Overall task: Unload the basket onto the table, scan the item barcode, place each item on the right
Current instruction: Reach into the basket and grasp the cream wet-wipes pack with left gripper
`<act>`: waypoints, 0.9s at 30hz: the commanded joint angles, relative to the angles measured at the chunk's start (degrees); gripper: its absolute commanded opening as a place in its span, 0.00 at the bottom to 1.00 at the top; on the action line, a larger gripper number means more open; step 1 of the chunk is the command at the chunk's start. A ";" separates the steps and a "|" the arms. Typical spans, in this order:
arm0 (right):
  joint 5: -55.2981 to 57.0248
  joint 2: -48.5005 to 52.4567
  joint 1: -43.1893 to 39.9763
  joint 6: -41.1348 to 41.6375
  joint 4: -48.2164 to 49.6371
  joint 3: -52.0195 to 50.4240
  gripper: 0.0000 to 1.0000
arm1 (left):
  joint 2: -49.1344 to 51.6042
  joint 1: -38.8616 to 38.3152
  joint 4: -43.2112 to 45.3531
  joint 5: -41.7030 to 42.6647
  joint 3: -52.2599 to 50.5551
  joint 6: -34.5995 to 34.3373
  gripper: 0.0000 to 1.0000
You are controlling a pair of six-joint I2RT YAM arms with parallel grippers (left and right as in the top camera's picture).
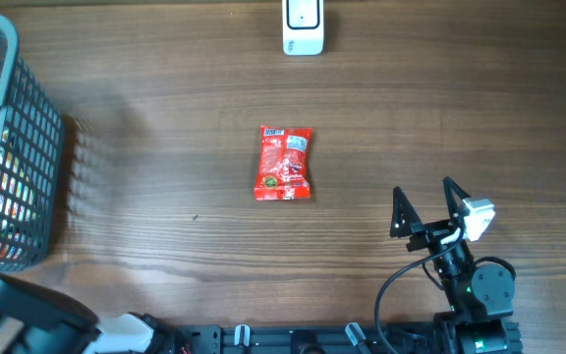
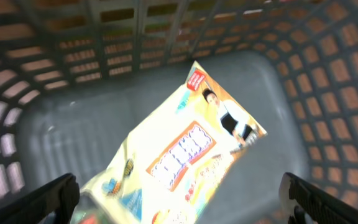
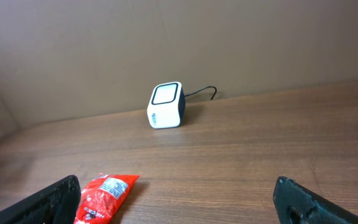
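Packet first: the red packet (image 1: 284,164) lies flat near the middle of the bench (image 1: 165,79), its long side running away from me, and nothing touches it. A pale patch sits at its far end, too small for me to read. From my right wrist I see most of it, low and left of centre.

Beyond it, well apart and at the bench's far edge, stands the white scanner (image 1: 303,28), roughly in line with the packet. Its black-rimmed face (image 3: 166,94) tilts upward, and a thin dark cable (image 3: 202,92) curls out behind it.

My right pincer (image 1: 424,192) hovers to the near right of the red packet, clear of it. Its fingers are spread wide toward the far edge with nothing between them.

My left pincer (image 2: 179,193) is high above the grey mesh basket (image 1: 28,147) at the bench's left edge, fingers spread to the corners of my wrist view. A yellow packet (image 2: 191,143) lies slanted on the basket floor beneath. I do not touch it.
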 commanded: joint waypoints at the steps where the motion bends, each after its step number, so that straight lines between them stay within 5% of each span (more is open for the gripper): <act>1: 0.55 -0.35 -0.33 -0.96 0.20 -0.07 1.00 | 6.27 0.00 4.04 0.98 -0.09 0.66 1.00; 13: 0.55 -0.35 -0.33 -0.98 0.20 -0.07 1.00 | 21.22 -0.15 15.45 8.39 -0.09 10.56 1.00; 23: 0.52 -0.35 -0.33 -0.98 0.20 -0.07 1.00 | 27.28 -1.79 16.02 11.67 -0.09 10.82 0.99; 25: 0.55 -0.35 -0.33 -0.96 0.20 -0.07 1.00 | 28.02 -2.01 15.89 13.33 -0.09 10.82 0.90; 27: 0.55 -0.35 -0.33 -0.98 0.20 -0.07 1.00 | 28.37 -2.12 15.32 13.79 -0.09 10.82 0.63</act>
